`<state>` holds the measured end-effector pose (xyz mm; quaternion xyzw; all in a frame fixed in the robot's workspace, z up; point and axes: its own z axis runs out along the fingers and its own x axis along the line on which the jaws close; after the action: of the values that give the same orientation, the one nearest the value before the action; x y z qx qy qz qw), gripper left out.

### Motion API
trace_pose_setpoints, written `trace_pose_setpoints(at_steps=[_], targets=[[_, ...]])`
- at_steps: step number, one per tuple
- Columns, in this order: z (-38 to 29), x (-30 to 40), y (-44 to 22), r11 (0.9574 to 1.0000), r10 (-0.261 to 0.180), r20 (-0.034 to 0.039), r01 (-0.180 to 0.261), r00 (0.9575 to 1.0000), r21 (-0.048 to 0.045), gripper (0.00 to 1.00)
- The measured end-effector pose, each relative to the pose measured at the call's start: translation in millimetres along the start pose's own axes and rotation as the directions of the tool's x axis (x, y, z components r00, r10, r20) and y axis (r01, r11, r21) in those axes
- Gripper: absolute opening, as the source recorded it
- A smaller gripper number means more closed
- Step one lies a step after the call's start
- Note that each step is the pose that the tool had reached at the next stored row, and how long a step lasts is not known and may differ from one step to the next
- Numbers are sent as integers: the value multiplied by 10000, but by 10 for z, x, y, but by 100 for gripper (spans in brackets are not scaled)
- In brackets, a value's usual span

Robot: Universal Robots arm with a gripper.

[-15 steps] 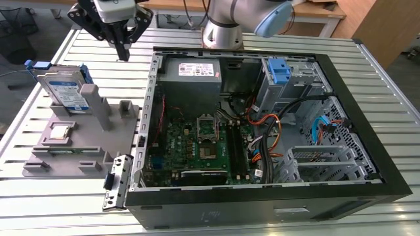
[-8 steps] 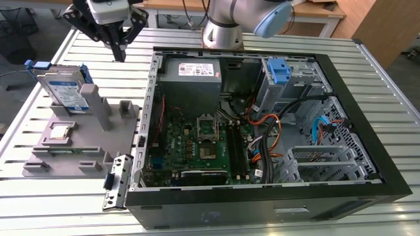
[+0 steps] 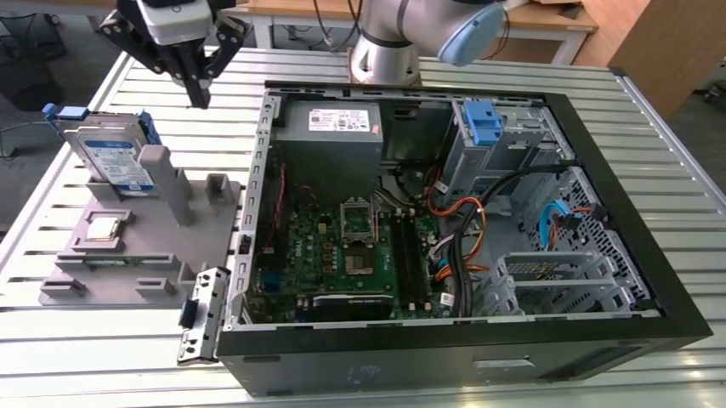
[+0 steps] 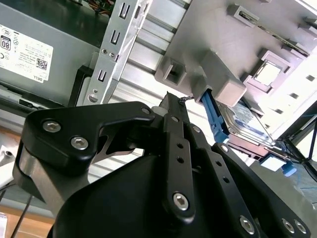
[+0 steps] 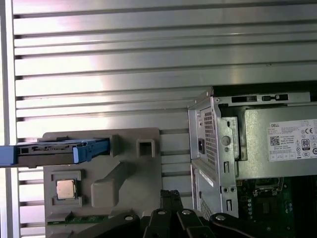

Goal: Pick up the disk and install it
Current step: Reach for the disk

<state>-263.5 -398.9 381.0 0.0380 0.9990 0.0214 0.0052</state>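
black end effector [image 3: 202, 99] points down, pressed together, empty, hovering over table [image 3: 284, 64] near upright disk [image 3: 114, 161].

A worktop of ribbed silver aluminium slats [image 5: 99, 59] carries a pale grey moulded plastic fixture [image 5: 133, 173]. In it the flat silver-grey disk in its blue plastic carrier [image 5: 54, 151] stands on edge in a slot, near a small square silver chip [image 5: 66, 189] seated in a recess. Just beside the fixture is the open computer case of perforated silver sheet metal [image 5: 213, 144], holding a grey power supply box with a white label [image 5: 277, 148] and a green circuit board [image 5: 267, 208]. The black jointed tool [image 5: 171, 196] hangs between fixture and case, fingers drawn together.
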Motion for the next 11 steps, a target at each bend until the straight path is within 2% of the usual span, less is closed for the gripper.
trace_pose_setpoints(at_steps=[5,11], targets=[[13,61,-5,10000,1,1,-1,10000,-1,11],[27,189,-16,10000,-1,0,1,10000,0,11]])
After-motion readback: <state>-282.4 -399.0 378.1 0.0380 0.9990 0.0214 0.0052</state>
